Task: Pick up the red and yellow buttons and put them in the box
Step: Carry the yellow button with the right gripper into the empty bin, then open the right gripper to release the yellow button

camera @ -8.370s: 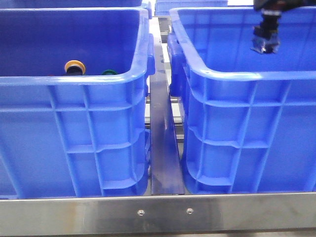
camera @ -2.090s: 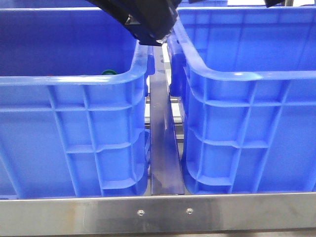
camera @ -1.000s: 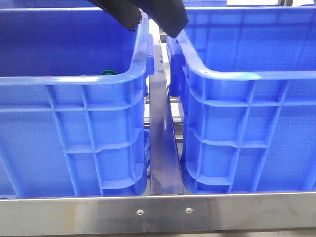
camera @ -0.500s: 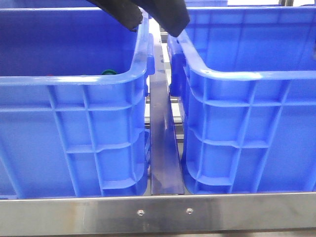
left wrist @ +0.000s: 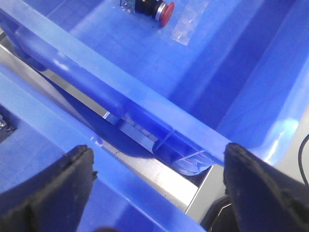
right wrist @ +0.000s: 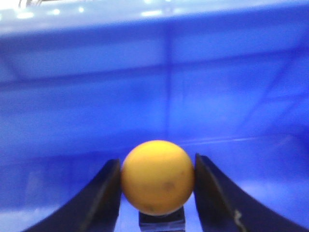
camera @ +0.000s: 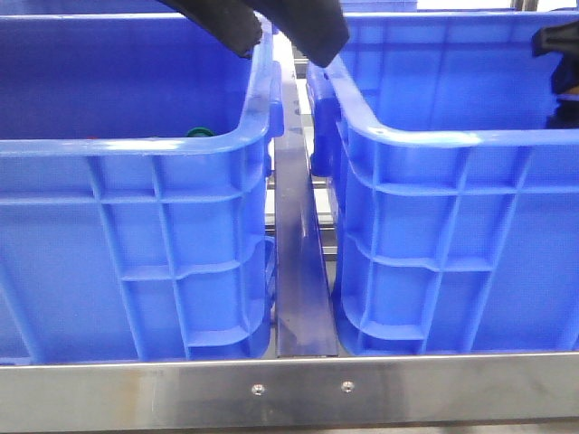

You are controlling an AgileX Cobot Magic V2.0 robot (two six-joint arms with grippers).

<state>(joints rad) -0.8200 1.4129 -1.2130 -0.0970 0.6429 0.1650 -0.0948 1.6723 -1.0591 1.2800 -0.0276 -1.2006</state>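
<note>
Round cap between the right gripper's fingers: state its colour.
Yellow-orange; the round cap sits on a dark body, shown best in the right wrist view.

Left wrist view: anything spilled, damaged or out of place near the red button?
Nothing looks damaged or spilled. The red button lies on its side on the bin floor, beside a small clear plastic piece, likely loose packaging. The left gripper hangs open over the bin rims.

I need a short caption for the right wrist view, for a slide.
Right tool gripping the yellow button between its fingers inside a blue bin.
</note>
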